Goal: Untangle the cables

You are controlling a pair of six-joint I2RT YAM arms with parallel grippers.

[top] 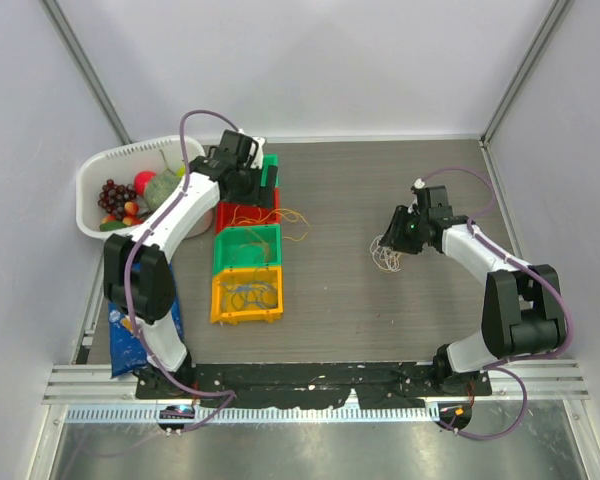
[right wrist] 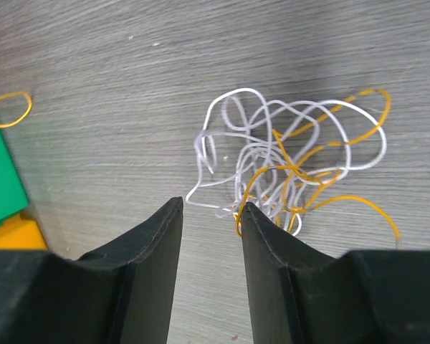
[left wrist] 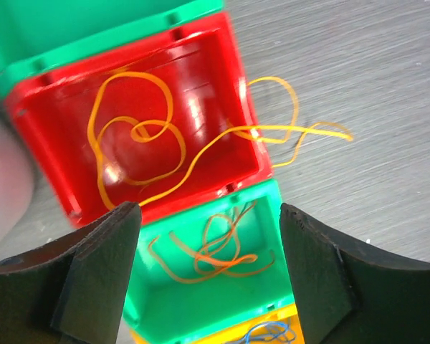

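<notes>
Two hands we see are open and hold nothing: the left hand (left wrist: 208, 215) hangs over the red box (left wrist: 201, 86), where a yellow cord (left wrist: 201, 154) lies and spills onto the table (left wrist: 380, 57), and the right hand (right wrist: 211, 208) hangs right by a white and orange tangle of cords (right wrist: 272, 165) there.

A grey wood-grain table (top: 380, 320), with bins, a basket, a bag and loose cables.
We saw four open bins touching in a column left of centre: far green bin (top: 270, 168), red bin (top: 238, 214), near green bin (top: 246, 249), yellow bin (top: 245, 297). A yellow cable (top: 296, 226) trailed from the red bin onto the table. A white basket (top: 92, 190) sat far left, a blue bag (top: 125, 338) at the left edge, and a tangle of white and orange cables (top: 388, 256) lay well apart on the right.
</notes>
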